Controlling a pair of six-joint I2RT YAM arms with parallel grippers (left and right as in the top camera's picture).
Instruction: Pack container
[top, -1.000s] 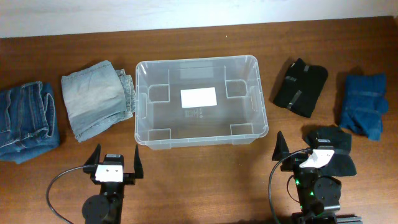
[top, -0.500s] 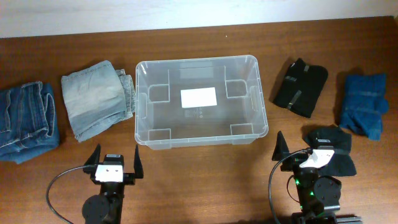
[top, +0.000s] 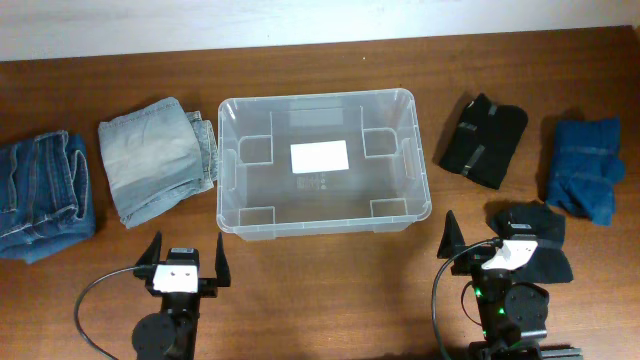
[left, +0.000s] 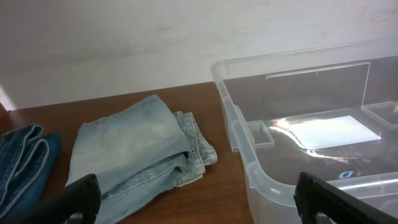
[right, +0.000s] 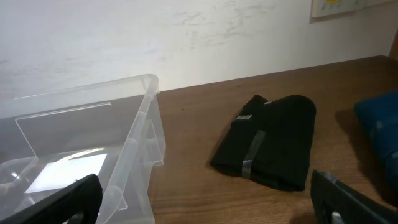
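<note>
Both grippers are spread wide with nothing between the fingers. The left gripper (top: 188, 240) sits at about 7 o'clock from the container (top: 318, 96), and the right gripper (top: 485, 235) at about 4 o'clock. Each wrist view shows its two dark fingers far apart in the lower corners.

The container stands upright on the surface (top: 330, 290), just toward 12 o'clock of the overhead view's middle. It holds nothing; only the white label (top: 319, 156) shows through its base.

Over the last second nothing has shifted. Arms, container and every garment lie exactly as they did, so packing has not begun and the arms look parked at rest.

Five folded pieces wait outside the container:
- The pale jeans (top: 155, 160) lie at 9 o'clock, close beside its short wall.
- The dark blue jeans (top: 40, 195) lie farther out along the same direction.
- A black folded garment (top: 484, 140) lies at 3 o'clock, near the container.
- A blue garment (top: 585, 170) lies beyond the black one.
- A second black piece (top: 545, 250) lies at 4 o'clock, partly under the right gripper in the overhead view. The two do not touch.

The likely opening is a reach to the nearest pile on either side. The pale jeans suit the left arm. The black piece close by suits the right. Folded cloth will sag and may unfold when lifted, so a pinch through several layers near the fold seems wise.
</note>
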